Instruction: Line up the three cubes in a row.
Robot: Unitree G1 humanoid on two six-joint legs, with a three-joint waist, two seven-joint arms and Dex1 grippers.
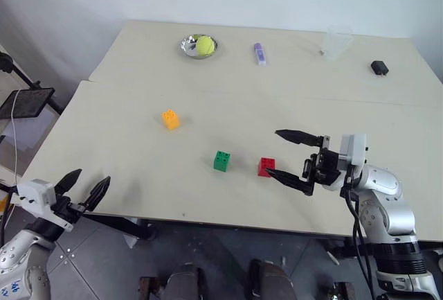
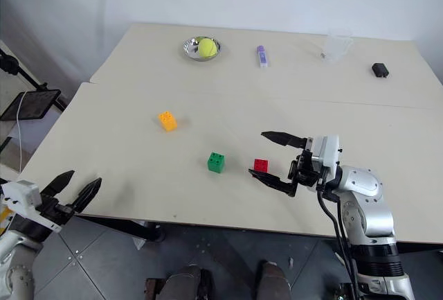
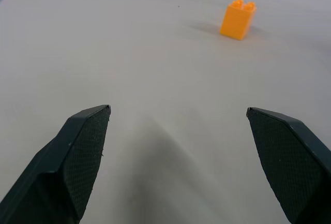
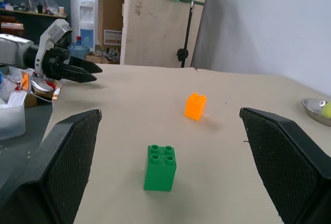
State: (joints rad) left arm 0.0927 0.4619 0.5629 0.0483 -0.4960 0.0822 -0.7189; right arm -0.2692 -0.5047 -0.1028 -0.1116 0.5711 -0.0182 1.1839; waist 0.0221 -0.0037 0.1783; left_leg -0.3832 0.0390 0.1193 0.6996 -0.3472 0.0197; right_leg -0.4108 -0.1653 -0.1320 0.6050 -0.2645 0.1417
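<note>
1. Beige table (image 1: 104,127) fills the scene, with both arms low over its near edge.
2. Right gripper (image 1: 292,156) is spread wide and empty, just beside the red cube (image 1: 266,167).
3. Left gripper (image 1: 83,188) gapes empty at the near left edge.
4. Green cube (image 1: 221,161) sits near the red one; orange cube (image 1: 170,119) lies well apart, so no clean row is formed.
</note>
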